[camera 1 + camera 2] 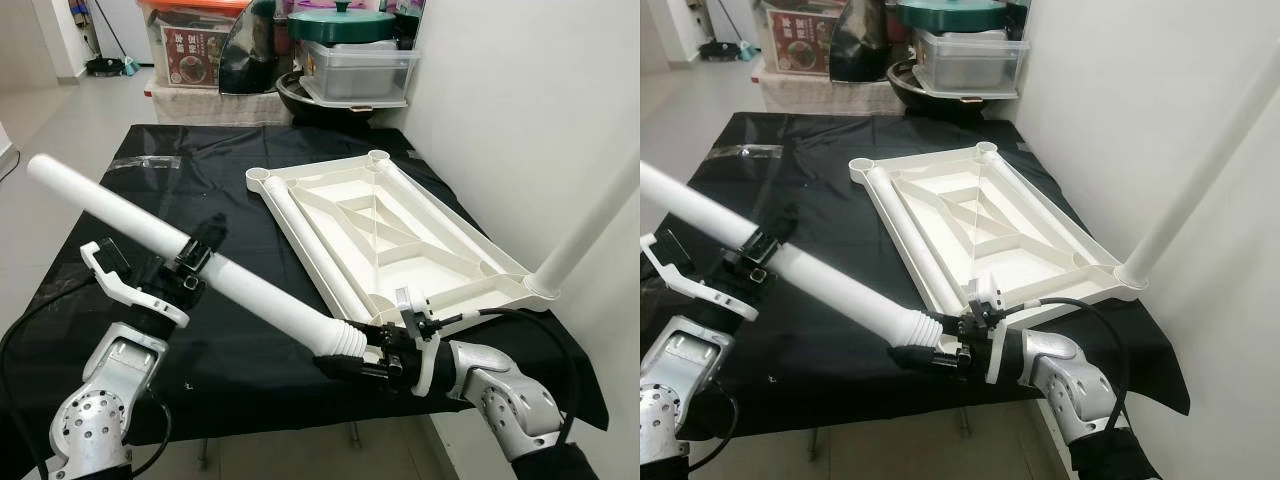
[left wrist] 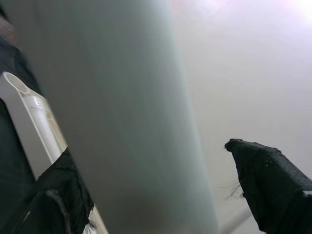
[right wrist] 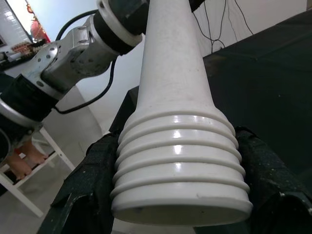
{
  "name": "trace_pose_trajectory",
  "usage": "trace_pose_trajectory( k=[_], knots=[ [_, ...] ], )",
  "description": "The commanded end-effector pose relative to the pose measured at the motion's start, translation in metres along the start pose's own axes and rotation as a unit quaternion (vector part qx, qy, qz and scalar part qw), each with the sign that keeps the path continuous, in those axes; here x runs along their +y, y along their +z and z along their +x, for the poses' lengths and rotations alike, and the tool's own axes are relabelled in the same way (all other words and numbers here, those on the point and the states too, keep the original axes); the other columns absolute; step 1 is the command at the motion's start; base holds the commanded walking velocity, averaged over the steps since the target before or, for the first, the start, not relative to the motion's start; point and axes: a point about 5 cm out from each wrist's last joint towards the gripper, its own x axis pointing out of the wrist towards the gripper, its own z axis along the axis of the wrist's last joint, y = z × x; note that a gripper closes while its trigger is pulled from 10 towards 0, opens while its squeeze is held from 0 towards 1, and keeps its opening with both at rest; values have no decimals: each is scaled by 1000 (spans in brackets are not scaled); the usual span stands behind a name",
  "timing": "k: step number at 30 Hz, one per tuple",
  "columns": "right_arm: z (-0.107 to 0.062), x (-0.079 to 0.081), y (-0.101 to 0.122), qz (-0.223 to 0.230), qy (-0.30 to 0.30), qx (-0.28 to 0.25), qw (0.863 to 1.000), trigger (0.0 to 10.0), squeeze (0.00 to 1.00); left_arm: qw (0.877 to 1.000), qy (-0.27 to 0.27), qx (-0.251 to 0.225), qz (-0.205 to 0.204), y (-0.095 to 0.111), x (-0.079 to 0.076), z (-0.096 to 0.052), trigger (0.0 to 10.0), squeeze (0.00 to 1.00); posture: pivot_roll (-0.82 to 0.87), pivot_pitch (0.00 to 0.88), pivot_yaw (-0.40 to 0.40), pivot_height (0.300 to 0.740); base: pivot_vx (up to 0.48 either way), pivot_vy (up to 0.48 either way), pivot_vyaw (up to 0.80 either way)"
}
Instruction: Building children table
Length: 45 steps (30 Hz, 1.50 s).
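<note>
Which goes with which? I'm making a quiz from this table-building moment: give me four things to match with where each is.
1. left gripper
2. right gripper
3. upright table leg
4. upside-down tabletop

A. lying on the black cloth
B. plugged into a corner socket
C. clamped on the threaded end of the held leg
D. open around that leg's middle

Pairs: 1-D, 2-C, 3-B, 4-A

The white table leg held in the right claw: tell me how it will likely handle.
The white table leg looks like a stiff, hollow plastic tube, probably light for its length. Its smooth round shaft could slip or roll if released on the black cloth. The ribbed end, in the right claw, probably gives firmer purchase than the smooth shaft.
</note>
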Motion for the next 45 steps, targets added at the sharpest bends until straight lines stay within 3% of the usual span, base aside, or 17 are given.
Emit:
trace_pose_trajectory(
  k=[1,3,4,5,6,16,22,23,24,25,26,27,29,37,42,43,45],
  knots=[
    [-8,2,-5,-8,7,19,1000,0,0,1000,14,-24,2,15,5,0,7725,0,118,0,-85,740,0,0,0],
    [-10,1,-6,-9,5,25,1000,0,0,999,19,-31,6,21,7,0,7725,0,118,0,-85,740,0,0,0],
    [-12,1,-7,-9,4,28,1000,0,0,999,20,-33,8,24,8,0,3765,0,118,0,-85,740,0,0,0],
    [-12,1,-7,-9,4,28,1000,0,0,999,20,-33,8,24,8,0,3765,0,118,0,-85,740,0,0,0],
    [-14,1,-8,-10,2,32,999,0,0,999,21,-36,11,28,9,-1,0,0,121,0,-84,740,0,0,0],
    [-14,-5,-6,-19,-6,31,999,0,0,999,11,-36,16,31,8,-7,0,0,126,0,-84,740,0,0,0],
    [-9,-15,-5,-42,-55,27,997,0,0,999,21,-39,13,33,8,-4,0,0,127,0,-88,740,0,0,0],
    [-8,-19,-5,-44,-77,30,996,10000,0,999,23,-41,12,34,8,-3,0,0,126,0,-89,740,0,0,0],
    [-7,-23,-5,-47,-101,27,993,10000,898,998,38,-49,7,38,11,-2,0,0,126,0,-89,740,0,0,0],
    [-7,-26,-5,-48,-116,24,992,10000,1000,997,47,-55,2,42,13,-1,1020,0,129,0,-91,740,0,0,0],
    [-7,-26,-5,-48,-116,24,992,10000,1000,997,47,-55,2,42,13,-1,1020,0,129,0,-91,740,0,0,0],
    [-6,-28,-4,-46,-129,15,991,10000,1000,996,53,-66,-4,47,15,-1,7725,0,128,0,-91,740,0,0,0],
    [-7,-31,-3,-40,-143,-1,989,10000,1000,994,63,-84,-8,55,18,-1,10000,0,127,0,-91,740,0,0,0],
    [-13,-31,-1,-47,-141,4,989,10000,1000,991,85,-103,2,68,26,-6,10000,0,128,0,-95,740,0,0,0],
    [0,-31,28,-95,-136,-13,986,10000,1000,991,87,-98,8,66,26,-7,10000,0,127,0,-93,740,0,0,0],
    [13,-33,44,-123,-141,-9,982,10000,1000,992,89,-94,9,63,26,-7,10000,0,127,0,-93,740,0,0,0],
    [13,-33,44,-123,-141,-9,982,10000,1000,992,89,-94,9,63,26,-7,10000,0,127,0,-93,740,0,0,0]
  ],
)
